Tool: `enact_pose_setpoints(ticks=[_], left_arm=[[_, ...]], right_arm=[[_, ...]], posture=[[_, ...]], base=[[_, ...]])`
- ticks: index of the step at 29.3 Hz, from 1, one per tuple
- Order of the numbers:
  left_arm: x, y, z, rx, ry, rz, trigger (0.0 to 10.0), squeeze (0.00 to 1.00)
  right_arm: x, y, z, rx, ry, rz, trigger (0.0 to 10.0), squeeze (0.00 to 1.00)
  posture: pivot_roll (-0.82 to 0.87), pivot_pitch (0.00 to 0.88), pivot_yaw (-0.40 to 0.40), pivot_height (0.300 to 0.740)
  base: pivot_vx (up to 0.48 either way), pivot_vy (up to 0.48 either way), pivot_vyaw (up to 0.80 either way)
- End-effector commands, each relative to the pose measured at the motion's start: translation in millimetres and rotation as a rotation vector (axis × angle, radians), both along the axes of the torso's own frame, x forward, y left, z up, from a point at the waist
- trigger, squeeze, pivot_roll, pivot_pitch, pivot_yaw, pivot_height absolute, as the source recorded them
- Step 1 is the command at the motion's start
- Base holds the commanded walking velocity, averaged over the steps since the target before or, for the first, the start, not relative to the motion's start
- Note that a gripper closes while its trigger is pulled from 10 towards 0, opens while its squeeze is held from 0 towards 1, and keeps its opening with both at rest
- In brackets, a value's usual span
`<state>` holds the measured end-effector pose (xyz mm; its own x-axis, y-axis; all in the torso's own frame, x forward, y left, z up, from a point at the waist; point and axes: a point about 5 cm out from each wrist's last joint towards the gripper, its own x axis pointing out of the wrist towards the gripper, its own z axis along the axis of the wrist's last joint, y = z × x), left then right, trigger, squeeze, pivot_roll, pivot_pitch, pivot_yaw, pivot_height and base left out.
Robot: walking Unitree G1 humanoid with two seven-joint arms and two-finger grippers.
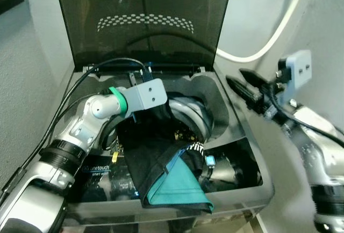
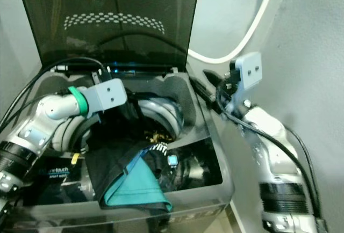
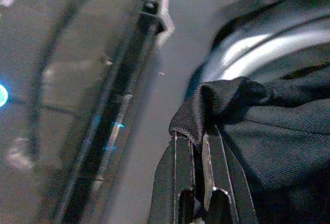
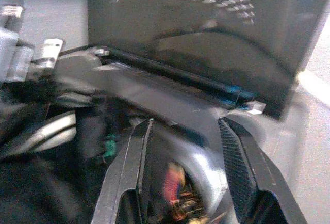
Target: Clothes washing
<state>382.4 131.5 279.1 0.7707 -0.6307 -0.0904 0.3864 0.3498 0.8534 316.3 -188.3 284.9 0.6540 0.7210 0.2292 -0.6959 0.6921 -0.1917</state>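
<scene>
A top-loading washing machine stands with its dark lid raised. A black garment with a teal lining hangs from the drum opening over the machine's front edge. My left gripper is shut on a fold of that black garment, above the steel drum rim. My right gripper is open, hovering over the machine's right side with its fingers pointing toward the drum. Some clothes lie inside the drum.
A white hose runs along the wall behind the machine at the right. Grey walls close in on both sides. A black cable loops from my left arm across the machine's top left corner.
</scene>
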Motion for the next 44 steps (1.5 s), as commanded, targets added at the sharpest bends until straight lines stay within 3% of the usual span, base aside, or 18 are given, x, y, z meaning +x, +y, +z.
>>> enact_pose_setpoints(ticks=[1,2,6,11,12,14,17,23,24,26,27,31,34,38,39,40,41,44], left_arm=[[-1.3,0.6,-5,0.006,0.037,-0.017,10.0,0.00],[-3.4,0.8,-9,-0.014,0.096,-0.050,10.0,0.00],[-10.1,-1.2,-13,-0.109,0.253,-0.150,10.0,0.00],[-11.9,-1.2,-14,-0.124,0.292,-0.170,10.0,0.00],[-14.8,-2.8,-11,-0.171,0.331,-0.200,10.0,1.00],[-14.8,-2.8,-11,-0.171,0.331,-0.200,10.0,1.00],[-18.6,-4.7,1,-0.267,0.359,-0.260,10.0,1.00],[-18.7,-1.3,9,-0.282,0.332,-0.266,10.0,1.00],[-15.5,1.1,22,-0.328,0.250,-0.240,10.0,0.74],[-15.5,1.1,22,-0.328,0.250,-0.240,10.0,0.74],[-12.7,2.0,34,-0.396,0.185,-0.224,10.0,0.02],[-20.0,-1.5,77,-0.672,0.057,-0.340,10.0,0.00],[-27.3,-3.6,89,-0.748,0.041,-0.408,10.0,0.00],[-29.0,-1.9,92,-0.763,0.048,-0.373,10.0,0.00],[-26.1,-0.3,89,-0.764,0.066,-0.314,10.0,0.00],[-15.3,6.8,77,-0.800,0.077,-0.107,10.0,0.00],[-11.1,10.3,72,-0.822,0.061,-0.016,10.0,0.00],[-11.0,11.7,61,-0.832,0.050,0.059,10.0,0.00]], right_arm=[[-6.5,6.5,2,-0.006,0.005,0.082,10.0,0.00],[-14.6,9.8,-2,-0.028,0.035,0.162,10.0,0.00],[-26.2,19.1,-16,-0.104,0.123,0.290,10.0,0.00],[-27.9,21.7,-19,-0.117,0.138,0.311,10.0,0.00],[-27.8,24.6,-22,-0.132,0.154,0.323,10.0,0.00],[-27.8,24.6,-22,-0.132,0.154,0.323,10.0,0.00],[-29.0,26.8,-24,-0.159,0.186,0.342,10.0,0.00],[-30.5,25.8,-24,-0.160,0.193,0.339,10.0,0.00],[-27.9,24.0,-25,-0.162,0.187,0.300,10.0,0.00],[-27.9,24.0,-25,-0.162,0.187,0.300,10.0,0.00],[-24.0,22.3,-25,-0.156,0.175,0.258,10.0,0.00],[-9.2,14.3,-21,-0.119,0.140,0.111,10.0,0.00],[-3.7,10.5,-18,-0.110,0.116,0.047,10.0,0.00],[4.3,6.5,-16,-0.110,0.089,-0.053,10.0,0.00],[8.5,5.3,-16,-0.104,0.078,-0.105,10.0,0.00],[18.5,7.3,-19,-0.080,0.060,-0.235,10.0,0.00],[22.2,9.5,-20,-0.067,0.053,-0.285,10.0,0.00],[25.3,16.6,-24,-0.011,0.058,-0.323,10.0,0.00]], posture=[[0.03,0.052,0.025,0.740],[0.03,0.053,0.025,0.740],[0.03,0.057,0.025,0.740],[0.03,0.057,0.024,0.740],[0.04,0.061,0.018,0.740],[0.04,0.061,0.018,0.740],[0.03,0.066,0.014,0.740],[0.04,0.068,0.020,0.740],[0.04,0.069,0.022,0.740],[0.04,0.069,0.022,0.740],[0.04,0.070,0.026,0.740],[0.04,0.072,0.032,0.740],[0.04,0.072,0.035,0.740],[0.04,0.072,0.038,0.740],[0.04,0.072,0.039,0.740],[0.04,0.067,0.043,0.740],[0.04,0.067,0.043,0.740],[0.04,0.067,0.037,0.740]], base=[[0.000,0.000,0.00],[0.000,0.000,0.00],[0.000,0.000,0.00],[0.000,0.000,0.00],[0.000,0.000,0.00],[0.000,0.000,0.00],[0.000,0.000,0.00],[0.000,0.000,0.00],[0.000,0.000,0.00],[0.000,0.000,0.00],[0.000,0.000,0.00],[0.000,0.000,0.00],[0.000,0.000,0.00],[0.000,0.000,0.00],[0.000,0.000,0.00],[0.000,0.000,0.00],[0.000,0.000,0.00],[0.000,0.000,0.00]])
